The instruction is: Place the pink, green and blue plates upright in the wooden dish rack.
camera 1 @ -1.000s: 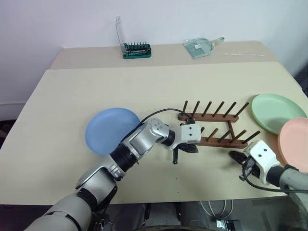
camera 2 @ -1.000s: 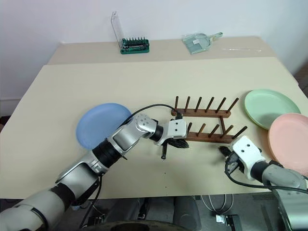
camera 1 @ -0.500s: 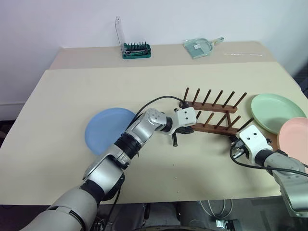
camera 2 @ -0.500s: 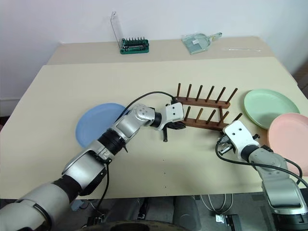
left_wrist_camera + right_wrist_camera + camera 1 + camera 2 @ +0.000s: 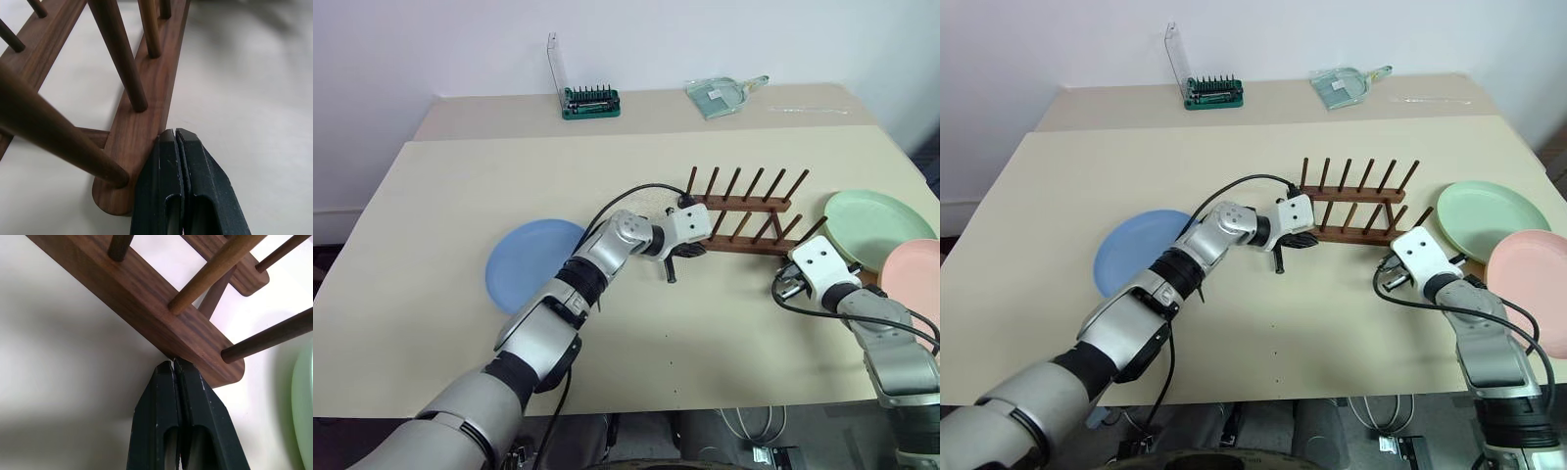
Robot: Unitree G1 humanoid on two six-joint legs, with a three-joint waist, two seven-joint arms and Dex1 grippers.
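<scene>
While empty: the rack sits flat on the table, toward its right edge, no plates in it.
Long way: its rails run left to right.
Left gripper: pinched shut, holds nothing, tips touch the near rail's left end.
Right gripper: pinched shut, holds nothing, tips touch the right end.
Green plate: flat, just right of the rack.
Pink plate: at the right edge.
Blue plate: flat, left side.
Nearer arm: right for green and pink, left for blue, I think.

Bright, even light; perhaps soft shadows.
</scene>
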